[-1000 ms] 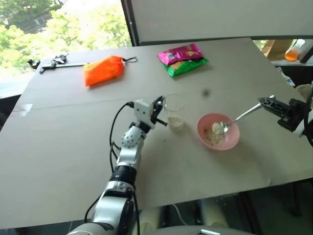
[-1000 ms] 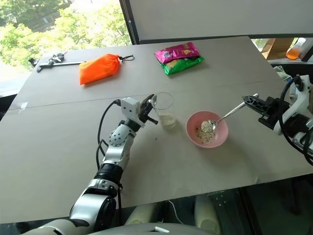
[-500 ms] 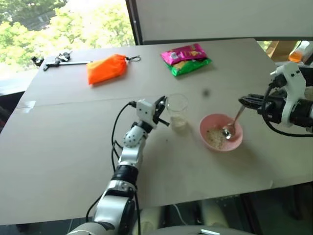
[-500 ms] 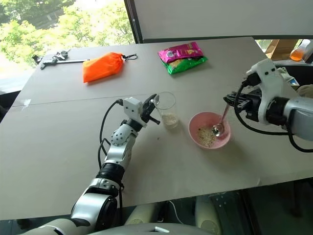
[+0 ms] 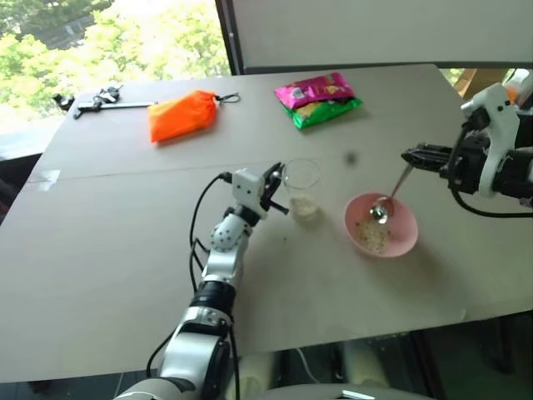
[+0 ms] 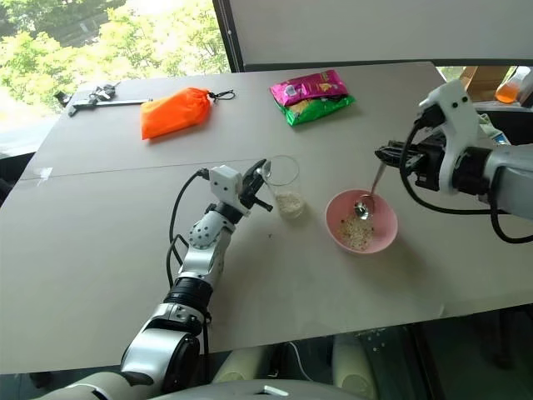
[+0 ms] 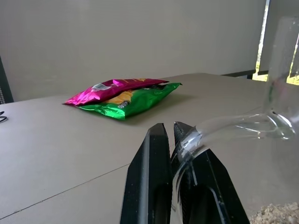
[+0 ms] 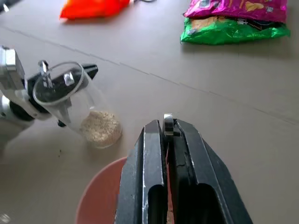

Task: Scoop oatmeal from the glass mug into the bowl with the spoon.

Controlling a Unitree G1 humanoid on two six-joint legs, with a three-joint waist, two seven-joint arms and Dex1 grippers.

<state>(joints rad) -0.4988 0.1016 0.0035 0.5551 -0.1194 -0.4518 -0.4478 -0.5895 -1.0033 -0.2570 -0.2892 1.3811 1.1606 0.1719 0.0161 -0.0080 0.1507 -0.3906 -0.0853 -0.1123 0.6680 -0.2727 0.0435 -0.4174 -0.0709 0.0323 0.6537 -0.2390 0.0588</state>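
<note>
Just left of the pink bowl (image 5: pixel 381 225), clear glass mug (image 5: pixel 301 188) with a little pale oatmeal (image 5: pixel 304 206) at its bottom, handle pinched in the left gripper (image 5: pixel 273 187); over the bowl, slim silver spoon (image 5: pixel 389 197) hanging steeply, handle clamped in the right gripper (image 5: pixel 410 155).

The glass mug (image 5: pixel 301 188) stands upright on the desk (image 5: pixel 125 242), clear and cylindrical, its transparent handle pinched between the left gripper's fingers (image 7: pixel 159 154). A thin layer of pale oatmeal (image 8: pixel 99 127) covers its bottom. The pink bowl (image 5: pixel 404 237) sits at about four o'clock from the mug, near but apart, with a small heap of flakes inside. The silver spoon (image 5: pixel 386 202) slants steeply, its oval end just over the bowl's rim at eleven o'clock, its handle gripped by the right gripper's fingers (image 8: pixel 154 154).
</note>
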